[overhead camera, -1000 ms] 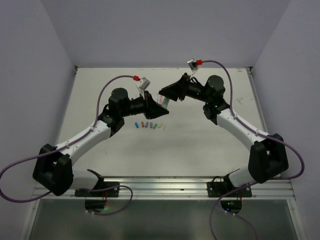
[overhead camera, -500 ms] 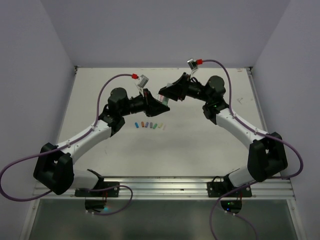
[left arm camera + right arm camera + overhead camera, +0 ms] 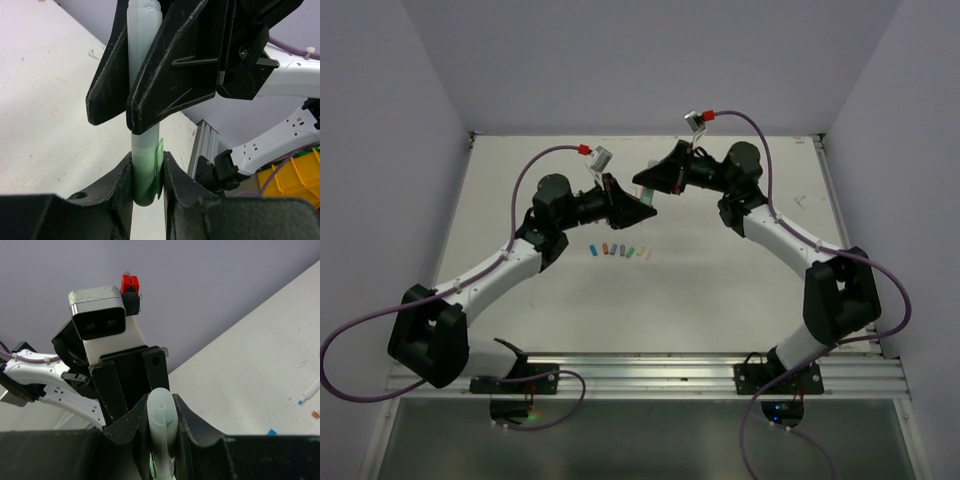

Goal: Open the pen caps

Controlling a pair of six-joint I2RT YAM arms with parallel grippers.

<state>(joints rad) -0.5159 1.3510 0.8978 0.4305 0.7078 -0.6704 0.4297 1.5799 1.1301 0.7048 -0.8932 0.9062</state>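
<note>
Closing over the last sec, right gripper (image 3: 161, 412) now pinches the white barrel (image 3: 143, 30). Left gripper (image 3: 148, 170) pinches the green cap (image 3: 145, 185), pen held above the surface's far middle. Both ends gripped, so pull-apart prob. next. Loose caps (image 3: 618, 250) lie mid-surface.

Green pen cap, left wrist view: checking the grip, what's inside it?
The translucent white pen barrel runs down into the translucent green cap, clamped between the left gripper's fingers. Its writing tip is hidden inside.
</note>
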